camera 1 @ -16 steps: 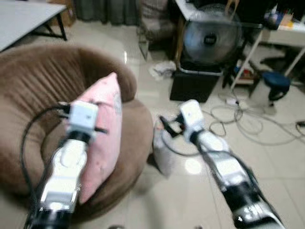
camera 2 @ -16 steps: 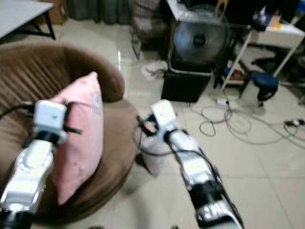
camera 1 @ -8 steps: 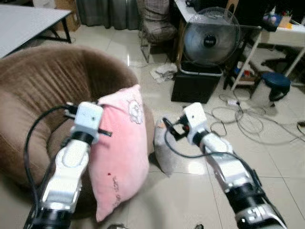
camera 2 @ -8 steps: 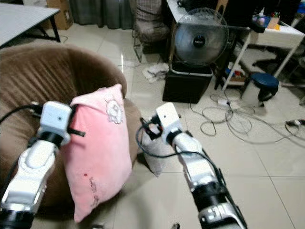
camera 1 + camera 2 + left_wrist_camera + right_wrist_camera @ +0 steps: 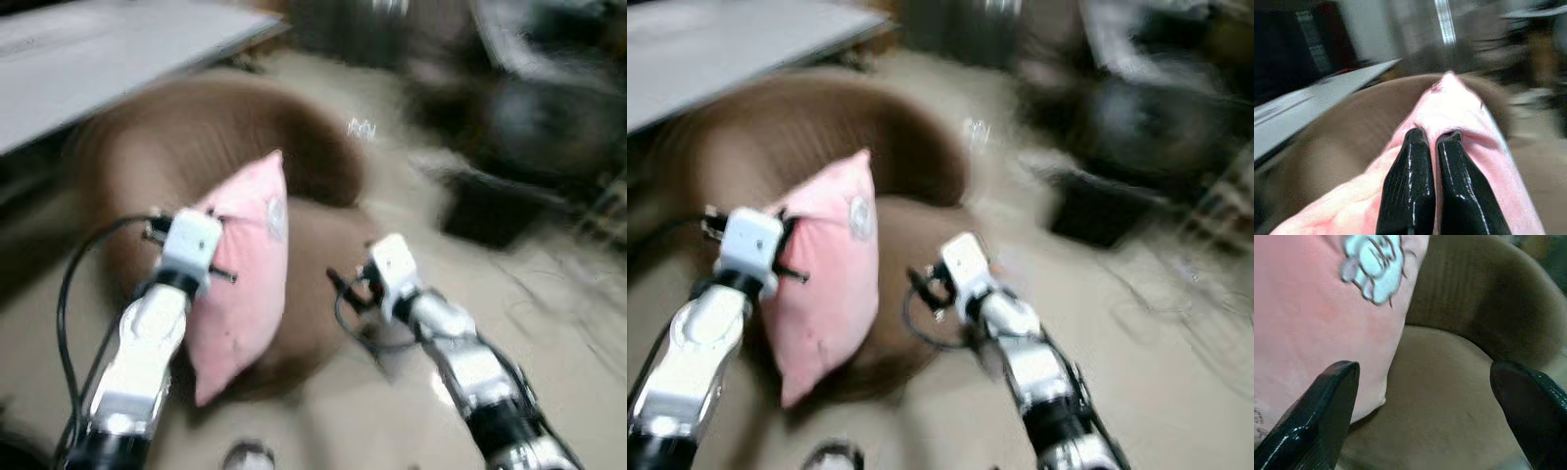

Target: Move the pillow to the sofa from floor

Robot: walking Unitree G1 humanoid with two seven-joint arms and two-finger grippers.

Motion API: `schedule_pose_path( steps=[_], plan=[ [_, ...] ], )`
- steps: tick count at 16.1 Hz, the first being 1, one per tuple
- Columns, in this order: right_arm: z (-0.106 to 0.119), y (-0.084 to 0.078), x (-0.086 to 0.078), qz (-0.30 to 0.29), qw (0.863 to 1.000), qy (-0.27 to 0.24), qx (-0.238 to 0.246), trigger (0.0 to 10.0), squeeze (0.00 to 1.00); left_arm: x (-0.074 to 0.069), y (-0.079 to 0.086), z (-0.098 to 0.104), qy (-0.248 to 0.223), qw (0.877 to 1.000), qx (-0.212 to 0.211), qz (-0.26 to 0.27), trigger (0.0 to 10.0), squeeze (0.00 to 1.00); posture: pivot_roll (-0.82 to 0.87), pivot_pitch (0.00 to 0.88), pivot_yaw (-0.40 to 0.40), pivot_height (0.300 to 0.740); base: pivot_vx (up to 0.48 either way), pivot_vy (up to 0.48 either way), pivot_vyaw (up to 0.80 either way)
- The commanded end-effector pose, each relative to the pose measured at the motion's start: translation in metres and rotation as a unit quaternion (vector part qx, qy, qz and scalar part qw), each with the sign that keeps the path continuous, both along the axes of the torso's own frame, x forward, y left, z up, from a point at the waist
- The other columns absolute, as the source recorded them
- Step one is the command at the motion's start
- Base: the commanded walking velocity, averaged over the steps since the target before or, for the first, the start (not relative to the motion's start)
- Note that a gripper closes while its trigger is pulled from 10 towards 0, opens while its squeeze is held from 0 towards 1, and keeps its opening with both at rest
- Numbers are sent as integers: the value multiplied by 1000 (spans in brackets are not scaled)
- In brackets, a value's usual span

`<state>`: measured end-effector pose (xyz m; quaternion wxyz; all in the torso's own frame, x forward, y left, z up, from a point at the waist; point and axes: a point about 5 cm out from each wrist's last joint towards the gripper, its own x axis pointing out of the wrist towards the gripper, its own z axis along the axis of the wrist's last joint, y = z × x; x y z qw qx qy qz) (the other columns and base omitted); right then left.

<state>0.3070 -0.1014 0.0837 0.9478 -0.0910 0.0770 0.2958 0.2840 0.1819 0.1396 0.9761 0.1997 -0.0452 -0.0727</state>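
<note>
Since the soft pink square fabric pillow (image 5: 243,269) hangs slack and folds where it is pinched, it looks light, limp and unbreakable, though it is likely to swing and sag on any move; a hold on a bunched edge or corner seems the surest, as the flat face gives little to bite on. At this moment the left tool (image 5: 1434,143) has its two black fingers pressed nearly together over a fold of the pink cloth near the pillow's upper edge, so it is gripping the pillow; the pillow hangs upright from that grip, over the seat of the round brown plush sofa (image 5: 304,166), its lower corner down near the sofa's front edge; whether that corner touches the seat cannot be told through the blur. The right tool (image 5: 1425,401) has its fingers spread wide and holds nothing; it sits just beside the pillow's face, on the side bearing a small pale cartoon patch (image 5: 1374,264), with the brown seat cushion showing between its fingers. Behind the sofa a pale grey flat counter (image 5: 108,59) runs along the left.
</note>
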Motion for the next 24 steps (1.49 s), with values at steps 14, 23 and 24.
schedule_pose_path(
  steps=[14, 23, 24],
  plan=[
    [5, -31, 11, -129, 991, -16, 10, 10000, 0, 7, -26, 15, -30, 996, -16, -87, 10000, 0, 182, 0, -27, 740, 376, 0, 57],
    [1, -28, 9, -111, 994, -4, -4, 10000, 0, 15, -25, 9, -5, 996, 2, -89, 10000, 0, 177, 0, -34, 740, 286, 0, 0],
    [1, -28, 9, -109, 994, -4, -5, 10000, 0, 16, -26, 8, -3, 995, 5, -95, 10000, 0, 177, 0, -37, 740, 0, 0, 0]
  ],
)
